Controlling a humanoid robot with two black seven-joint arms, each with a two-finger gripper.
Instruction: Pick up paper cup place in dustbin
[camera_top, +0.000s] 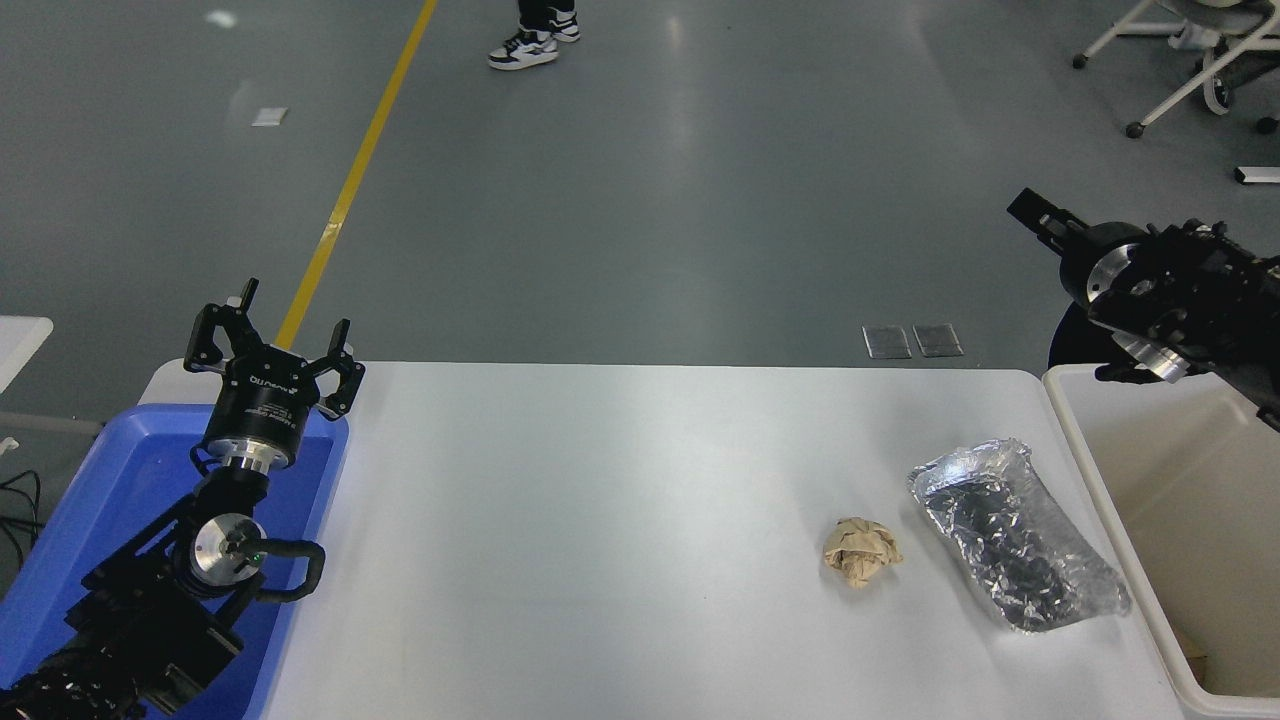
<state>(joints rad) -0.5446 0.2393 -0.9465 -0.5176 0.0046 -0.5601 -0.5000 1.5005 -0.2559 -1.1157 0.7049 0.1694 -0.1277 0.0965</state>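
The dustbin (1100, 480) is a large cream-white bin standing against the table's right end, and only its left part shows. The paper cup is out of view; the stretch of bin interior that shows holds only a small brownish scrap at the bottom. My right gripper (1060, 235) is held high above the bin's far left corner, pointing left, with nothing seen in it. Its state is unclear from this angle. My left gripper (280, 325) is parked open over the blue tub at the lower left.
A crumpled brown paper ball (860, 550) and a crinkled silver foil bag (1015, 550) lie on the white table (600, 500) close to the bin. A blue tub (100, 500) stands at the left end. A person's shoes (530, 40) are on the floor far behind.
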